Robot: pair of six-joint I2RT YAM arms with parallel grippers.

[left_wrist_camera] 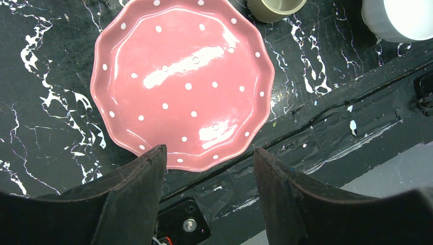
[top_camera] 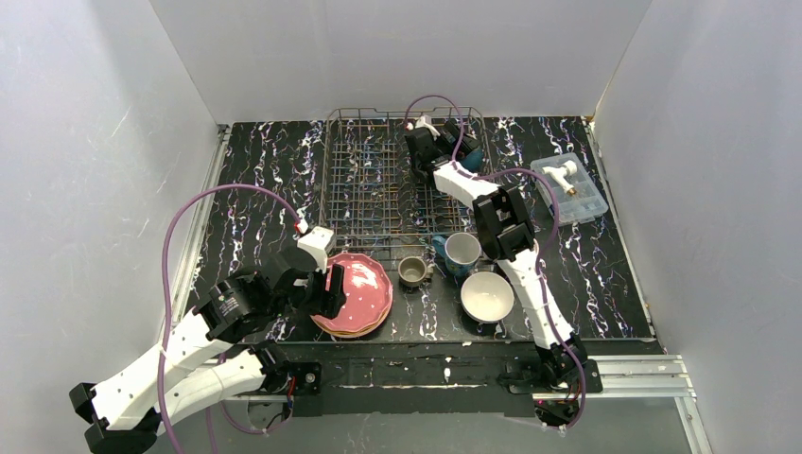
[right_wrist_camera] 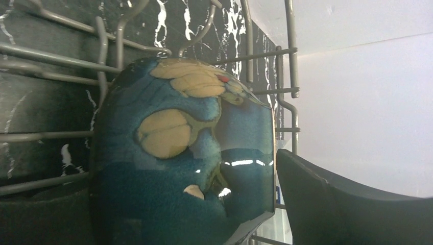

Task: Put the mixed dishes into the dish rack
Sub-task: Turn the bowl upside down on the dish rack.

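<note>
The dish rack (top_camera: 374, 184) stands at the back middle. My right gripper (top_camera: 427, 142) reaches into its far right corner, around a teal bowl (right_wrist_camera: 184, 153) that stands on edge among the tines (top_camera: 470, 163). Its jaws (right_wrist_camera: 163, 194) span the bowl, and a thin gap shows at the right finger (right_wrist_camera: 327, 204). My left gripper (left_wrist_camera: 209, 150) is open, well above the left side of a pink dotted plate (left_wrist_camera: 184, 81) that tops a plate stack (top_camera: 362, 293). An olive mug (top_camera: 412, 271), a blue mug (top_camera: 461, 252) and a white bowl (top_camera: 487, 295) stand in front of the rack.
A clear plastic box (top_camera: 569, 187) with a white item lies at the right rear. White walls close the table in on three sides. The black front rail (left_wrist_camera: 316, 127) runs in front of the plates. Purple cables loop over both arms.
</note>
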